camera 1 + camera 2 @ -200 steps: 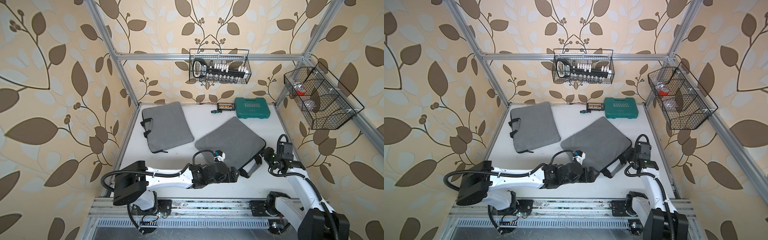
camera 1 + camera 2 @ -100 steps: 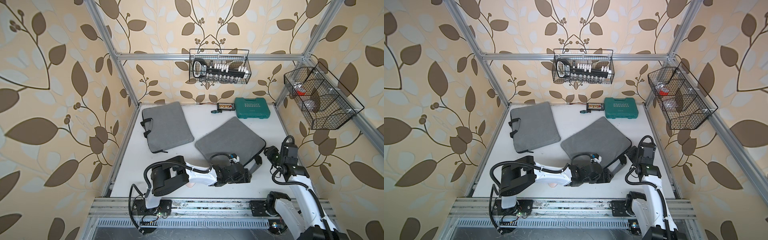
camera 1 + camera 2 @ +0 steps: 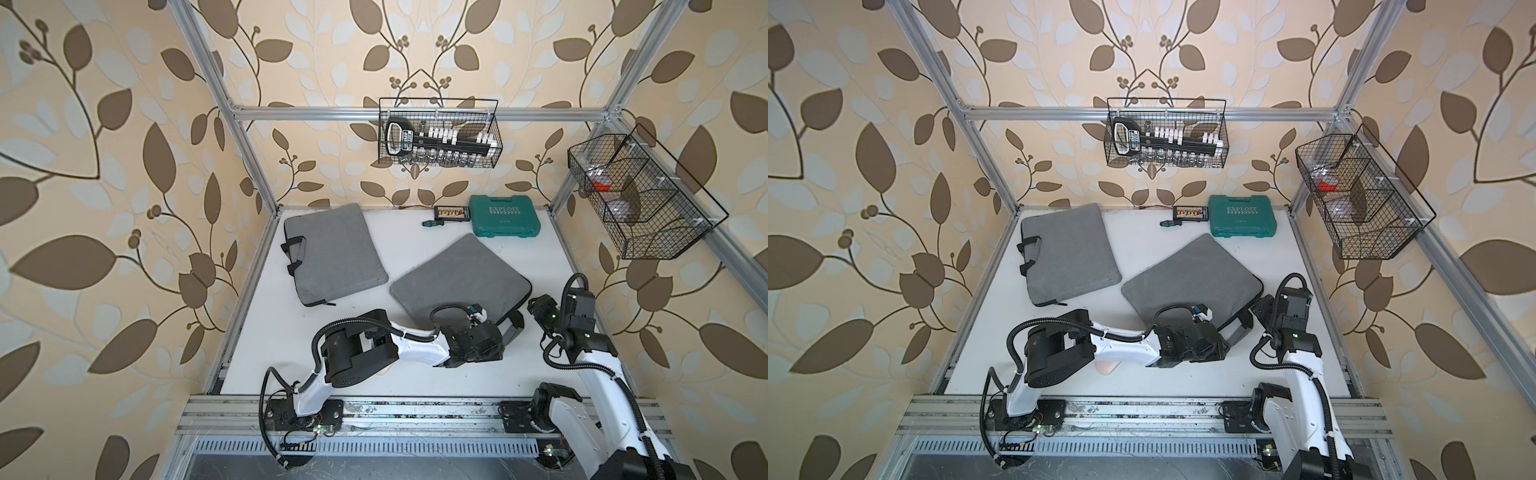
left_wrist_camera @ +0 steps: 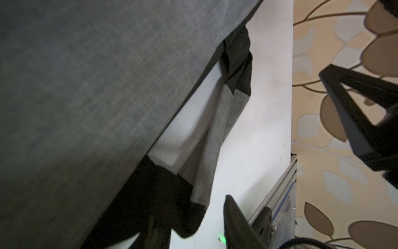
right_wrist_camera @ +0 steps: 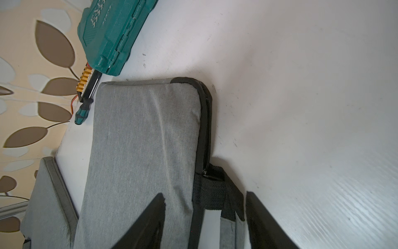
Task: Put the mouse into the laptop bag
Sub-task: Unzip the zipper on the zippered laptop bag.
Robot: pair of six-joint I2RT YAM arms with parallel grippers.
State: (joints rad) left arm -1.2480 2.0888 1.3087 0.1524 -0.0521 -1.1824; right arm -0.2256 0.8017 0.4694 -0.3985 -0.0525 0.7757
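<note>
I am working at the near edge of the laptop bag, the grey one lying slantwise in the middle of the counter, because its handle is sticking out there and the zip along that side is looking shut. The left tool is sitting low at the handle's end. Its jaws are spread either side of the black strap with a strip of counter showing beside one finger, so I am judging that it is not pinching anything yet. The right tool is hovering just beside the bag's right corner, jaws likewise spread and holding nothing. It is standing there, I judge, to steady or lift the handle's other end. The mouse is not in the bag. I am taking the pale pinkish thing peeking from under the left forearm, on the counter in front of the bag, to be it, though most of it is hidden. A second bag is lying beyond the laptop bag's far-left side, well clear of both tools. As I am reading it, the bag needs opening first.
</note>
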